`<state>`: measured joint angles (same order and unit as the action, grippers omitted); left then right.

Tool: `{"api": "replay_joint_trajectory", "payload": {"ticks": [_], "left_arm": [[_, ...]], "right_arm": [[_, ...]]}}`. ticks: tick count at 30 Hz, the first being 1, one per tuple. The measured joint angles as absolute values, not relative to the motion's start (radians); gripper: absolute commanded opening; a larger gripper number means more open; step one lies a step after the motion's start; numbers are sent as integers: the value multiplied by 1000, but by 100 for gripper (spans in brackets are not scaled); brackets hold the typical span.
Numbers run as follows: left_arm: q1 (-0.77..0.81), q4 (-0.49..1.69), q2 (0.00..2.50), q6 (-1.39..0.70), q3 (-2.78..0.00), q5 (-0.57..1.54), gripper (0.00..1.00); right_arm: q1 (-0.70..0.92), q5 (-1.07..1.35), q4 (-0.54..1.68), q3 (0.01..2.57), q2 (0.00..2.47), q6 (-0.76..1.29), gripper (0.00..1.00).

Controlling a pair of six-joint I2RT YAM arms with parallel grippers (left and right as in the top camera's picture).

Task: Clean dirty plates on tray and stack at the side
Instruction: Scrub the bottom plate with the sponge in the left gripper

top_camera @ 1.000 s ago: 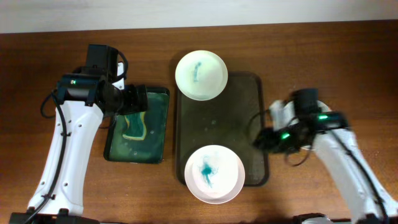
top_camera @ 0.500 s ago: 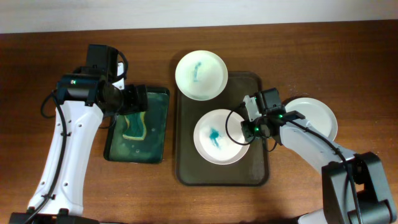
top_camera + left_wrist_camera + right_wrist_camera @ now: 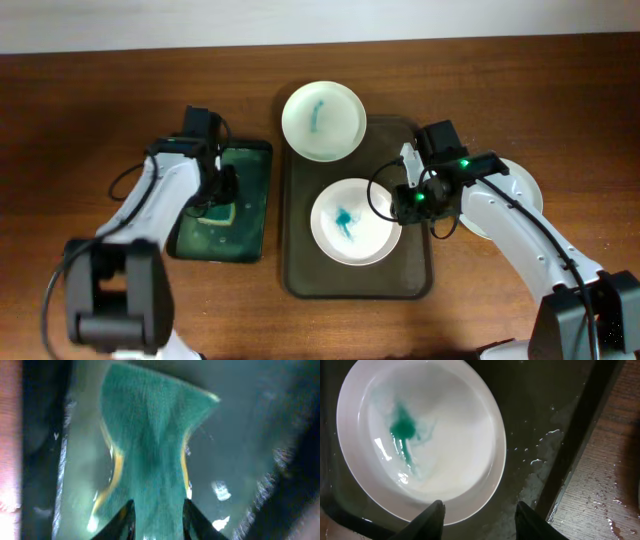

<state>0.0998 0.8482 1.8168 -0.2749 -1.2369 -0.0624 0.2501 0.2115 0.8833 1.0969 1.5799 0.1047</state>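
Overhead: right hand (image 3: 407, 200) hovers spread by the smeared plate (image 3: 350, 222) on the tray (image 3: 300, 270), and left hand (image 3: 158, 512) closes in on a teal cloth (image 3: 150, 435) in the green tray (image 3: 252, 160). Wiping step, I reckon; next, cloth must reach that smear.

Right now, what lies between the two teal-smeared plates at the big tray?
Nothing but a bare strip of the tray separates the upper plate from the lower plate. The overhead view shows this.

The right arm (image 3: 490, 212) hides much of the rightmost plate (image 3: 530, 195).
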Motion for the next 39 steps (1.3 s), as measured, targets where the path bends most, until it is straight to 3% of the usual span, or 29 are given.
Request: {"api": "replay_joint_trajectory", "payload": {"ticks": [2, 6, 7, 8, 9, 11, 13, 15, 16, 17, 20, 21, 29, 31, 32, 33, 39], "left_arm": [[101, 802, 1897, -284, -1229, -73, 0], [101, 789, 1914, -292, -1232, -82, 0], [101, 804, 1919, -291, -1243, -73, 2], [99, 847, 1924, -291, -1265, -56, 20], [97, 895, 1928, -289, -1304, -36, 47], [96, 959, 1929, -273, -1348, -2, 56], [96, 966, 1929, -264, -1359, -9, 55], [96, 958, 1929, -263, -1359, -62, 48], [96, 919, 1929, -261, -1353, -96, 36], [96, 867, 1933, -258, -1327, -118, 0], [97, 813, 1954, -257, -1289, -86, 0], [96, 820, 1954, -257, -1290, -79, 0], [159, 1027, 1911, -246, -1486, 99, 0], [258, 983, 1879, -247, -1494, 167, 0], [320, 961, 1877, -251, -1494, 189, 0], [362, 949, 1877, -264, -1494, 202, 0], [533, 839, 1965, -384, -1494, 238, 0]], "right_arm": [[250, 211, 915, 1097, 1580, 114, 47], [161, 208, 931, 1097, 1580, 196, 47], [128, 207, 936, 1097, 1580, 206, 47], [99, 212, 943, 1097, 1580, 205, 47], [87, 215, 946, 1097, 1580, 198, 47], [87, 225, 963, 1097, 1580, 180, 47], [88, 230, 969, 1095, 1581, 176, 47], [88, 235, 967, 1088, 1581, 175, 47], [88, 245, 962, 1077, 1583, 175, 47], [88, 256, 941, 1066, 1587, 175, 47], [88, 271, 911, 1050, 1588, 175, 47], [88, 289, 896, 1048, 1588, 143, 43], [107, 361, 743, 1002, 1637, 70, 37], [150, 345, 709, 985, 1691, 79, 23], [174, 325, 670, 981, 1726, 95, 8], [188, 311, 651, 981, 1750, 108, 4], [217, 252, 636, 984, 1774, 237, 4]]}}
